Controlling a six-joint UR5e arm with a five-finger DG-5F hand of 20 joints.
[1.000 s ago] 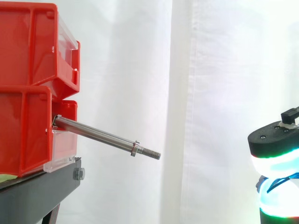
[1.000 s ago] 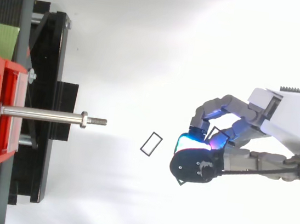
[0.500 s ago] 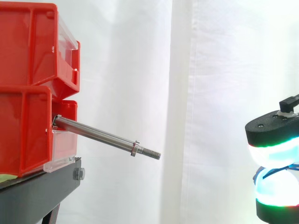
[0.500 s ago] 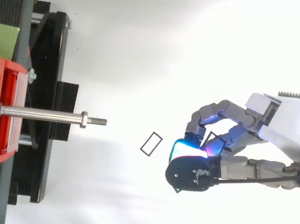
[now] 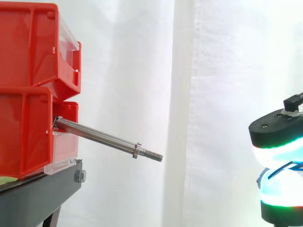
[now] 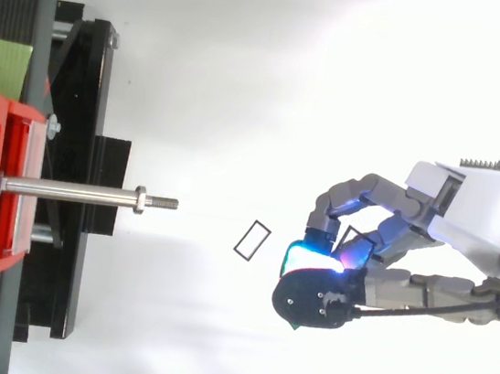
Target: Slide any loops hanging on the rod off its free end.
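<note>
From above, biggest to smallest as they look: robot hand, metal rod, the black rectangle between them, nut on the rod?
1. hand
2. rod
3. black rectangle
4. nut
The hand may be nearer the camera, so it may look oversized.

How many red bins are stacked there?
2. The upper bin sits on the lower bin, which rests on the stand and holds the rod. Others may be hidden off-frame.

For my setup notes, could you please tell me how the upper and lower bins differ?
The rod juts from the lower bin; the upper bin carries none. The upper bin sits on the lower bin, which rests on the stand. Both are red with clear fronts.
</note>
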